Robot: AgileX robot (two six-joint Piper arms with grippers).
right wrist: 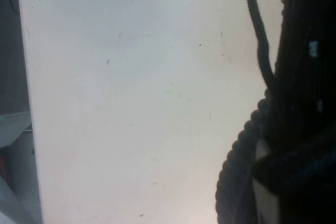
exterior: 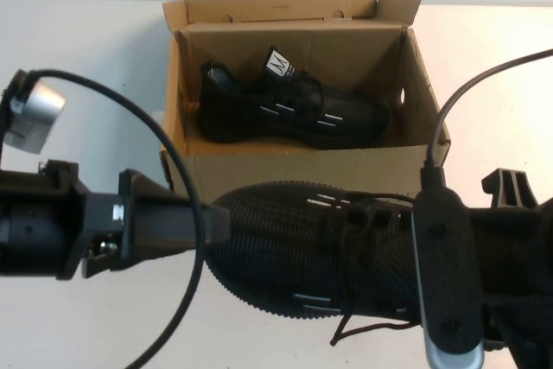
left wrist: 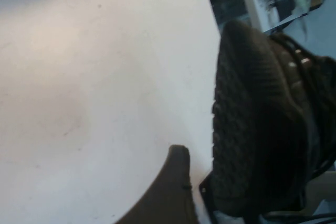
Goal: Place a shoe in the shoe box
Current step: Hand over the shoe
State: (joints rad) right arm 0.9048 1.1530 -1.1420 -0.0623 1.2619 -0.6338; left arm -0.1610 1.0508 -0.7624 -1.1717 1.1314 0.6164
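- Black left gripper [exterior: 216,224] sits at the left centre of the high view, its dark fingers reaching to the toe of the shoe [exterior: 320,257]; the left wrist view shows one finger [left wrist: 170,192] just beside the toe of the shoe [left wrist: 262,124], but the fingers are open and do not pinch it.
- Right gripper [exterior: 484,274] is at the lower right of the high view, at the heel end of the same shoe, mostly hidden behind its wrist camera housing; how far its fingers are parted cannot be told.
- In the right wrist view the ribbed sole edge of the shoe [right wrist: 299,103] fills the right side, with a loose lace [right wrist: 257,40] hanging over the white table [right wrist: 131,103].
- That shoe lies across the lower middle of the high view, just in front of the shoe box [exterior: 294,170], toe to the left.
- Shoe box stands open in the upper centre, lid flap raised at the back, a round hole in its right wall.
- Inside it lies a second sneaker [exterior: 289,110], on its side, white tongue label showing.
- White table [exterior: 86,49] surrounds everything.
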